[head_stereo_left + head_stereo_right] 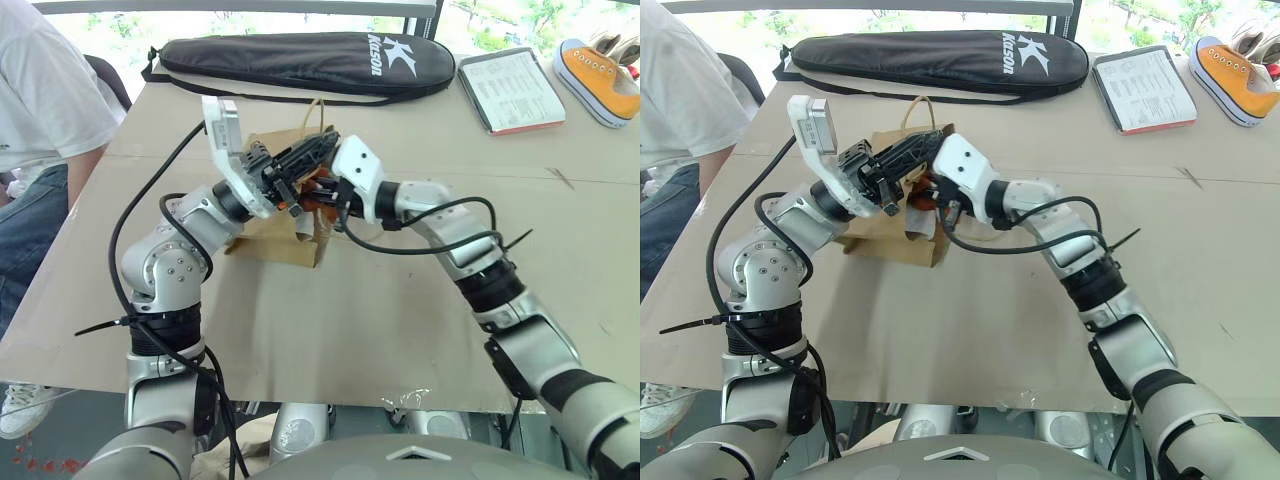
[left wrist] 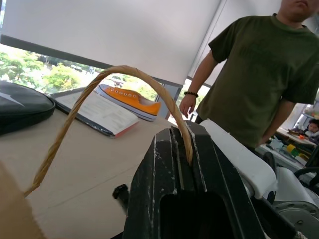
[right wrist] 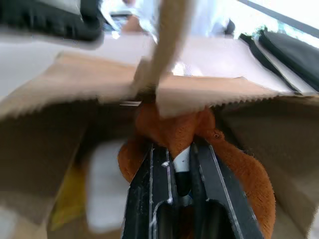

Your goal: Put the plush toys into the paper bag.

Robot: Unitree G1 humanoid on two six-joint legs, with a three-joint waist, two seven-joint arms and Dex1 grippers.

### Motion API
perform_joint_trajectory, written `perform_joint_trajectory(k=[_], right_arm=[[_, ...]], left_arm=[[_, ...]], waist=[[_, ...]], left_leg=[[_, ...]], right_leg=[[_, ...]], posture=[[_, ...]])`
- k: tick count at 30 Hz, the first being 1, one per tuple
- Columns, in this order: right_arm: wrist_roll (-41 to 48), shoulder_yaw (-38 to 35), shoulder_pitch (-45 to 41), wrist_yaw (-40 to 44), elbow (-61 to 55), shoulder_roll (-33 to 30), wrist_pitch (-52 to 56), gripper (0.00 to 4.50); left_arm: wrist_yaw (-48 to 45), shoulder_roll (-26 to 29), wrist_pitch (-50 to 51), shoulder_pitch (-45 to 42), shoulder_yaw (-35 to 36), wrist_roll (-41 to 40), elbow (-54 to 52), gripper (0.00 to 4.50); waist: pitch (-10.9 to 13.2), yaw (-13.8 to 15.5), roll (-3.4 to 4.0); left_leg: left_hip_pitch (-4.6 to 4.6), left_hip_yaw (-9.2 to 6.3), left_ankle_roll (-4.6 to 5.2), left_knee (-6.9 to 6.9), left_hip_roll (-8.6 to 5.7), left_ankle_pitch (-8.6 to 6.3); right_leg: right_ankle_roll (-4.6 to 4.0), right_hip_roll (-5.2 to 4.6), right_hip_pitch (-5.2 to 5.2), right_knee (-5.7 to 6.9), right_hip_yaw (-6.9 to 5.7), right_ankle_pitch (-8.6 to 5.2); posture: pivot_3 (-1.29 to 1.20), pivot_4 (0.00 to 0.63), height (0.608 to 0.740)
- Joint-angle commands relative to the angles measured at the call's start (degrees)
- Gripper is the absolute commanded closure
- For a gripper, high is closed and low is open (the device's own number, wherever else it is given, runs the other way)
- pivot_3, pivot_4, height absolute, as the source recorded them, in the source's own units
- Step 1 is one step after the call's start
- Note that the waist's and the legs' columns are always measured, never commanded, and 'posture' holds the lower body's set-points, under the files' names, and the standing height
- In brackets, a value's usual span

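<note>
The brown paper bag [image 1: 275, 235] lies on its side on the table [image 1: 400, 330]. The left gripper [image 2: 182, 154] is clamped on its twine handle [image 2: 89, 94]; the right gripper [image 3: 180, 162], fingers pinched on the brown plush toy [image 3: 239, 174], holds it at the bag's mouth, a white toy [image 3: 102, 184] inside.

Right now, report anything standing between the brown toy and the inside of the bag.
Nothing visible blocks it. The right gripper, shut on the brown plush toy, holds it at the paper bag's open mouth; the left gripper holds a twine handle up.
</note>
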Motion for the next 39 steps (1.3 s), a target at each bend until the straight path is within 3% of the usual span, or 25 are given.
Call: perform_joint_trajectory(k=[1,2,9,19,26,33,39], right_arm=[[2.1,-0.4,-2.2,5.7,5.1,2.9,-2.2,3.82],[1.9,-0.3,-2.3,7.1,7.2,3.5,-3.3,3.5],[0.0,-2.3,-1.3,7.8,13.5,5.6,-9.2,0.09],[3.0,-4.3,7.6,7.5,-11.6,-3.9,6.7,0.09],[7.6,-8.7,9.2,4.0,-24.1,-7.9,19.0,0.09],[6.7,-11.2,8.9,-3.6,-24.5,-11.0,30.6,0.09],[7.5,-12.6,7.4,-8.9,-17.6,-8.7,38.4,0.09]], left_arm=[[-0.4,0.1,-0.9,0.8,-0.3,0.1,-3.2,4.5],[-0.4,0.3,-1.0,1.2,-0.3,0.2,-3.3,4.5],[-0.6,1.4,-1.2,3.3,0.8,0.5,-4.3,4.5],[-3.4,4.5,-0.9,5.4,4.3,-1.6,-2.6,4.5],[-5.3,5.9,-0.6,3.7,4.5,-1.7,0.1,4.5],[-6.4,6.6,0.1,2.4,3.9,-1.5,1.5,4.5],[-5.7,7.1,1.2,3.1,4.5,-2.3,0.5,4.5]], waist=[[0.0,0.0,0.0],[0.0,0.0,0.0],[0.0,0.0,0.01],[0.0,0.1,0.01],[0.0,0.2,0.01],[0.0,0.2,0.01],[0.0,0.1,0.02]], left_leg=[[0.0,0.01,0.0,0.0,0.0,0.0],[0.0,0.03,0.0,0.0,-0.01,0.0],[0.02,0.04,-0.01,0.0,-0.02,-0.01],[0.01,0.04,-0.01,0.0,-0.07,-0.01],[0.02,0.04,-0.01,0.0,-0.05,-0.01],[0.01,0.05,0.0,0.0,-0.08,-0.01],[0.01,0.06,0.0,0.0,-0.06,-0.01]], right_leg=[[0.0,-0.01,0.01,0.0,0.0,0.0],[0.0,-0.04,0.01,-0.01,0.01,0.0],[0.0,-0.07,0.0,0.06,0.01,0.0],[0.0,-0.29,-0.02,0.13,-0.05,0.0],[-0.01,-0.24,-0.03,0.15,-0.06,0.0],[0.0,-0.25,-0.03,0.11,-0.06,0.0],[-0.01,-0.21,-0.03,0.11,-0.03,0.0]], posture=[[0.0,0.15,0.74],[0.0,0.15,0.74],[0.0,0.15,0.74],[0.0,0.15,0.74],[0.0,0.15,0.74],[0.0,0.15,0.74],[0.0,0.15,0.74]])
